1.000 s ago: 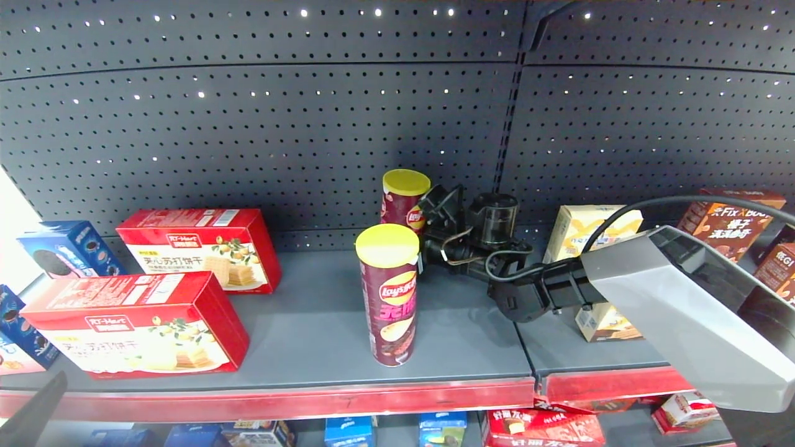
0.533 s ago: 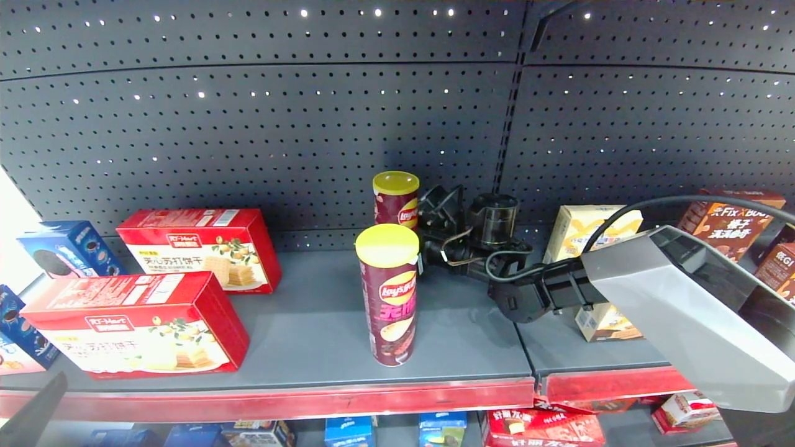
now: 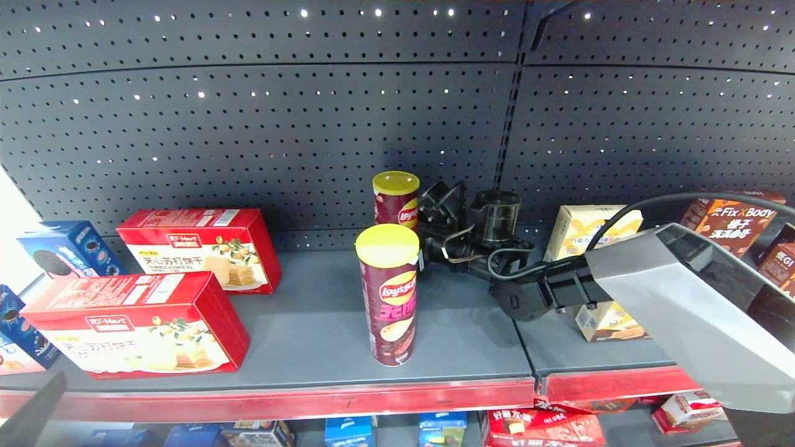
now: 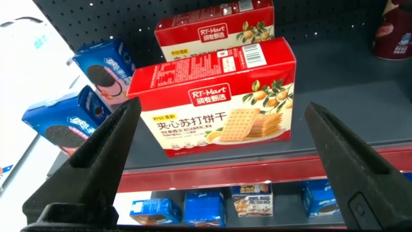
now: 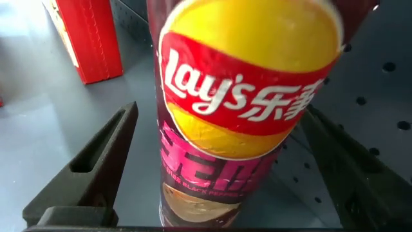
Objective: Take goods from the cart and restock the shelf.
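Observation:
Two maroon chip cans with yellow lids stand upright on the grey shelf [image 3: 298, 335]. The front can [image 3: 390, 292] is near the shelf's edge. The rear can [image 3: 396, 202] [image 5: 241, 116] stands close to the pegboard. My right gripper [image 3: 418, 214] [image 5: 225, 183] is open around the rear can, one finger on each side with a gap to the can. My left gripper [image 4: 225, 167] is open and holds nothing, low in front of the shelf's red edge, facing a red biscuit box [image 4: 215, 106].
Two red biscuit boxes [image 3: 199, 245] [image 3: 133, 326] lie left of the cans, with blue cookie boxes [image 3: 68, 248] farther left. Right of my arm stand a yellow carton [image 3: 590, 230] and brown boxes [image 3: 733, 223]. More goods fill the lower shelf [image 3: 540, 428].
The rear can moved a little left and down, settling upright by the pegboard, and has stayed there since. My right arm has shifted slightly. The front can and boxes have not moved.

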Tool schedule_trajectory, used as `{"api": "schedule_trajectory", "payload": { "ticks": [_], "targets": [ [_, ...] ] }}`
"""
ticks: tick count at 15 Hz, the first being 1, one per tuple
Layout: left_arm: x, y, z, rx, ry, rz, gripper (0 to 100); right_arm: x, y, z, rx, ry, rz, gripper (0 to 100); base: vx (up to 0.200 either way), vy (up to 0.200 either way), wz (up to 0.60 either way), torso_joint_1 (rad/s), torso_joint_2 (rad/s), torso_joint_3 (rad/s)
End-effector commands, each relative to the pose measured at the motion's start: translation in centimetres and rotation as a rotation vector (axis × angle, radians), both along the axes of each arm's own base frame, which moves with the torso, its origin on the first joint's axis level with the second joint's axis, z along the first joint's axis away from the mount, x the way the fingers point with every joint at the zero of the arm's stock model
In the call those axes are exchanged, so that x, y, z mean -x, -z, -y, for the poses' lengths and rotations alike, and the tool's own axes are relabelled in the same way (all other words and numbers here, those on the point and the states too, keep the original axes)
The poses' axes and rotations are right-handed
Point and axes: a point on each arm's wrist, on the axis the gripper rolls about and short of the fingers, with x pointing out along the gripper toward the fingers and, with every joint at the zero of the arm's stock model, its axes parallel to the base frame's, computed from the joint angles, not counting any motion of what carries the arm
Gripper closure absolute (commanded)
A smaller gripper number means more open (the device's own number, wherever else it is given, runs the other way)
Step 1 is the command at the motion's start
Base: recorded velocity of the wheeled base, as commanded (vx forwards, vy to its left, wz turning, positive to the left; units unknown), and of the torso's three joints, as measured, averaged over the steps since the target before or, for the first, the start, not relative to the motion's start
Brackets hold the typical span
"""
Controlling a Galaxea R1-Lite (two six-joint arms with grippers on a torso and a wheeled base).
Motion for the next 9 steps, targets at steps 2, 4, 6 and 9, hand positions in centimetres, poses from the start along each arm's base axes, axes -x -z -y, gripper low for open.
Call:
{"api": "schedule_trajectory", "payload": {
  "ticks": [2,4,6,9],
  "targets": [
    [0.0,0.0,0.0,0.000,0.000,-0.001,0,0.9,-1.1,0.5,0.000,-0.001,0.001,0,0.000,0.000,0.00,0.000,0.00,0.000],
    [0.0,0.0,0.0,0.000,0.000,-0.001,0,1.5,-1.4,0.9,0.004,-0.001,-0.005,0,0.000,0.000,0.00,0.000,0.00,0.000],
    [0.0,-0.1,0.0,0.000,0.000,0.001,0,1.9,-1.7,1.4,0.008,0.002,-0.012,0,0.000,0.000,0.00,0.000,0.00,0.000],
    [0.0,-0.2,0.0,0.000,0.000,0.004,0,3.0,-2.1,2.3,0.017,0.006,-0.025,0,0.000,0.000,0.00,0.000,0.00,0.000]
  ]
}}
